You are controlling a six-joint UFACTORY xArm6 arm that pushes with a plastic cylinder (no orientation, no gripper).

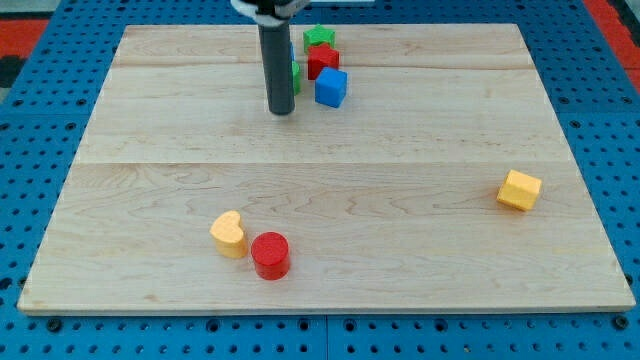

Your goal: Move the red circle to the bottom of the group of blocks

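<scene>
The red circle [270,254] lies near the view's bottom, left of centre, touching a yellow heart [229,234] on its left. A group of blocks sits at the view's top centre: a green star [319,38], a red star [322,61], a blue cube [331,87] and a green block [296,76] mostly hidden behind the rod. My tip [281,110] rests on the board just left of the blue cube, far above the red circle.
A yellow hexagon-like block [519,190] lies alone at the view's right. The wooden board [150,150] sits on a blue perforated table [40,150].
</scene>
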